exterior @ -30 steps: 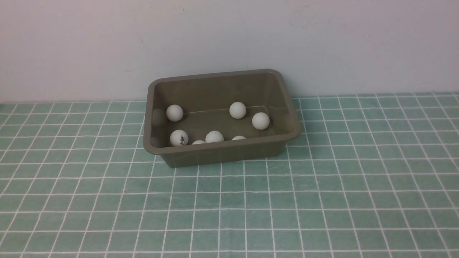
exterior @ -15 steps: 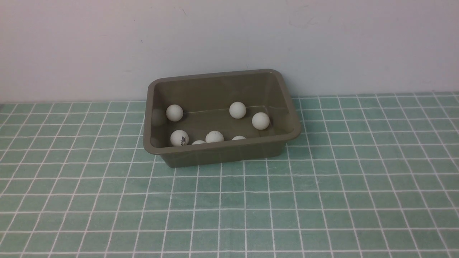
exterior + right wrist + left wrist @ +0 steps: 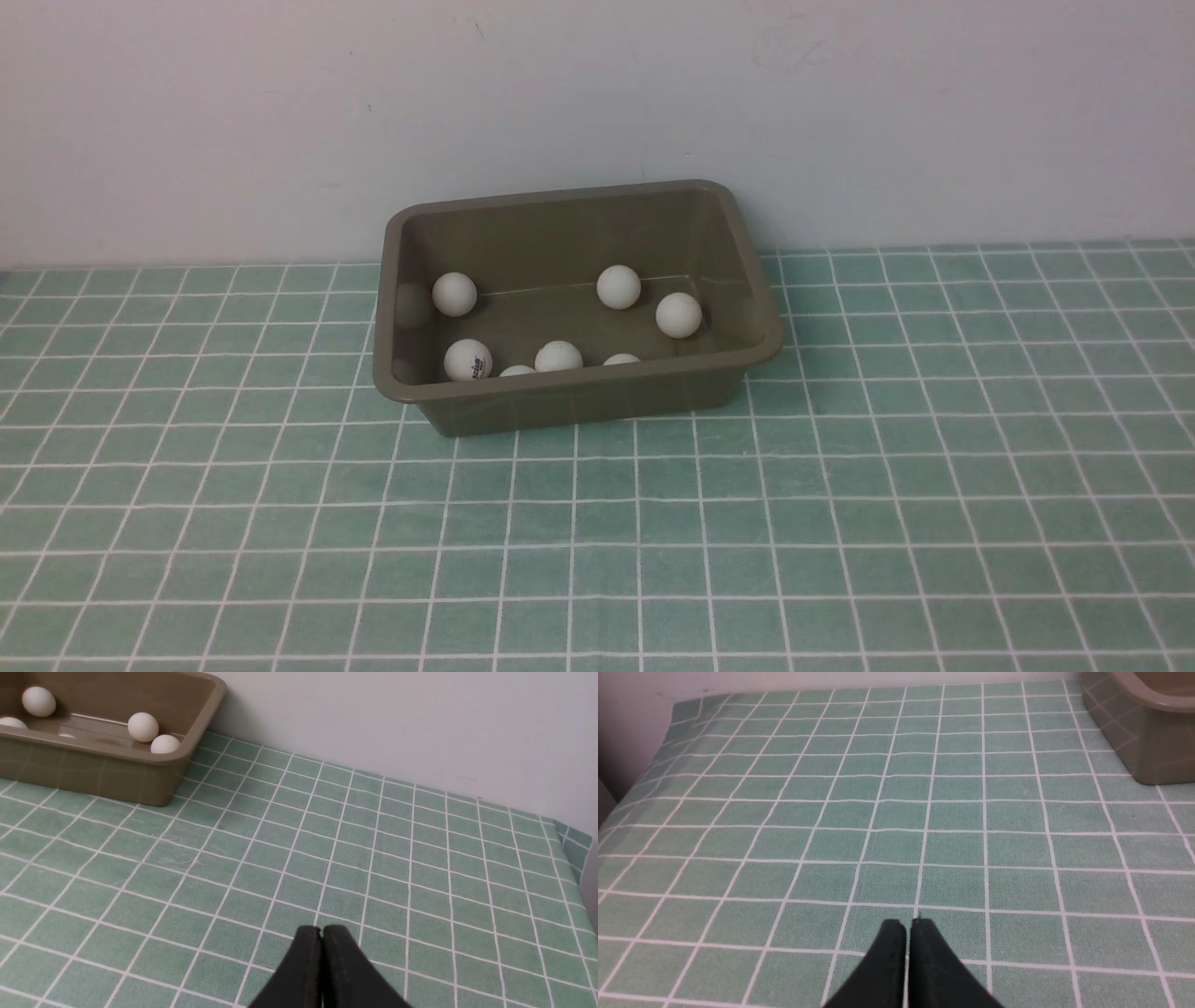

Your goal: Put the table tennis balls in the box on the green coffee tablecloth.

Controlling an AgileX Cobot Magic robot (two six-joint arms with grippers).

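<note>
The box stands at the centre of the front view, a little above the middle, on the green cloth and close to the pale wall behind it. Seven balls show inside it. One ball lies by the left wall, two more sit toward the right end, close together but apart, and a ball with a dark logo rests at the near left corner. Three others peek over the near rim, partly hidden by it. No ball shows on the cloth in any view.

Neither arm appears in the front view. In the left wrist view the left pincer is at the bottom centre, its dark fingers pressed together on nothing, above bare cloth; a corner of the box fills the upper right. In the right wrist view the right pincer is likewise closed and empty at the bottom centre, with the box in the upper left, well apart from it.
</note>
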